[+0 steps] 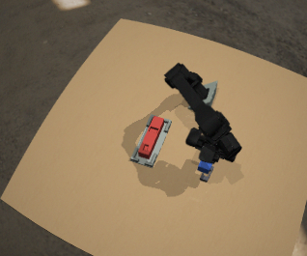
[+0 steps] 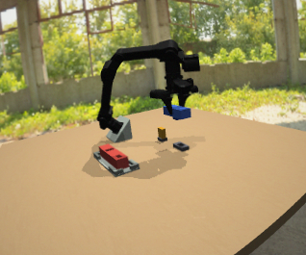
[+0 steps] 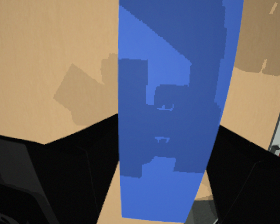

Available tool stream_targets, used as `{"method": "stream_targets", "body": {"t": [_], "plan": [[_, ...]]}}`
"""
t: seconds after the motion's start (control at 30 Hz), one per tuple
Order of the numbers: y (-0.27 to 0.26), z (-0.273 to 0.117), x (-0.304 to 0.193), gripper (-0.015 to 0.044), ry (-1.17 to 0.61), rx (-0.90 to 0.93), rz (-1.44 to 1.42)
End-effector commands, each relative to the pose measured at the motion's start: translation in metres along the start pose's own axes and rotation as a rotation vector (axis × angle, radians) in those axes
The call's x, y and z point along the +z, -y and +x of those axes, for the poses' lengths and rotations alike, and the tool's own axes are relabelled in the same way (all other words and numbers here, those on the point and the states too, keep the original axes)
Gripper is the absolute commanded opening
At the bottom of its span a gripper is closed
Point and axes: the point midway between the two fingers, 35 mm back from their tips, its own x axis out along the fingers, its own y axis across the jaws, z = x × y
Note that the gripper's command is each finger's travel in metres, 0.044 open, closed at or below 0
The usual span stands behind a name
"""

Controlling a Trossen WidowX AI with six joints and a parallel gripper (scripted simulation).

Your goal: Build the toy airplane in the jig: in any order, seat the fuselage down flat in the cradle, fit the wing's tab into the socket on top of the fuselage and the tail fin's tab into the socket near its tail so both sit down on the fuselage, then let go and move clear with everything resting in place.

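From the top, the red fuselage [image 1: 152, 137] [image 2: 114, 156] lies lengthwise in the grey cradle [image 1: 160, 145] [image 2: 133, 167], its 2 sockets facing up. The black arm [image 1: 195, 98] [image 2: 141, 53] reaches past it, and 1 end of the blue wing [image 1: 205, 167] [image 2: 179, 112] [image 3: 165, 125] shows beyond the pincer.

In the exterior view, the pincer [image 2: 176, 111] [image 3: 164, 122] is pinching the wing above the table [image 2: 175, 198], well apart from the fuselage. Below are 2 small things: the orange fin [image 2: 162, 132], upright on a dark base, and a dark block [image 2: 181, 146] near it. A grey wedge [image 2: 121, 130] stands by the arm's foot.

In the wrist view, 2 black fingers flank the wing, 1 against each long side. The wing's underside is hidden.
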Motion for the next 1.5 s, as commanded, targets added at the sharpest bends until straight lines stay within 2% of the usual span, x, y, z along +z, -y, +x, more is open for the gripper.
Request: {"method": "stream_targets", "body": {"t": [0.0,1.47], "plan": [[0.016,-0.005,0.003,0.0,0.005,0.013,0.068],[0.158,0.009,-0.008,0.0,-0.01,0.021,0.77]]}}
